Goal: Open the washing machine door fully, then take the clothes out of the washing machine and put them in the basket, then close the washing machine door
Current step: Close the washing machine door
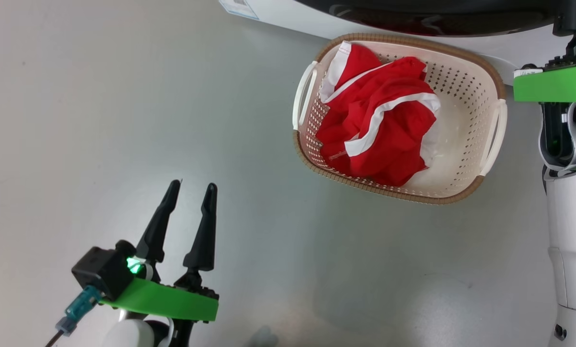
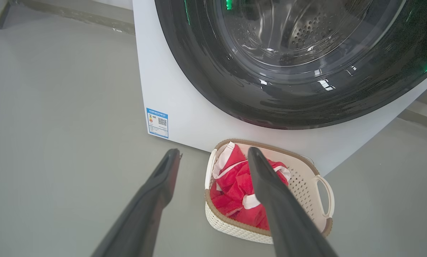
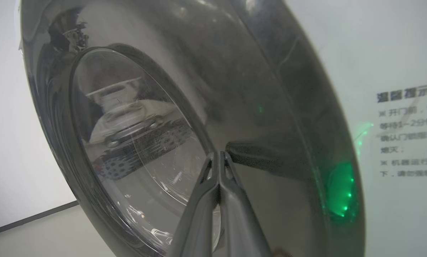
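Observation:
The red clothes [image 1: 379, 127] with white trim lie bunched in the cream basket [image 1: 466, 91], which sits on the floor against the white washing machine [image 2: 185, 114]. The washing machine door [image 2: 292, 71], black-rimmed with a glass bowl, lies against the machine's front. My left gripper [image 1: 194, 185] hovers open and empty over the floor, left of the basket. In the left wrist view, the left gripper [image 2: 213, 154] points at the clothes [image 2: 235, 185] and basket [image 2: 306, 178]. My right gripper [image 3: 219, 154] is shut, with its tips at the black rim of the door [image 3: 256, 117], holding nothing.
A blue label [image 2: 157, 122] is stuck low on the machine's front left corner. Grey floor [image 1: 124, 96] spreads left of and in front of the basket. My right arm [image 1: 569, 144] rises at the right edge, close to the basket's right handle.

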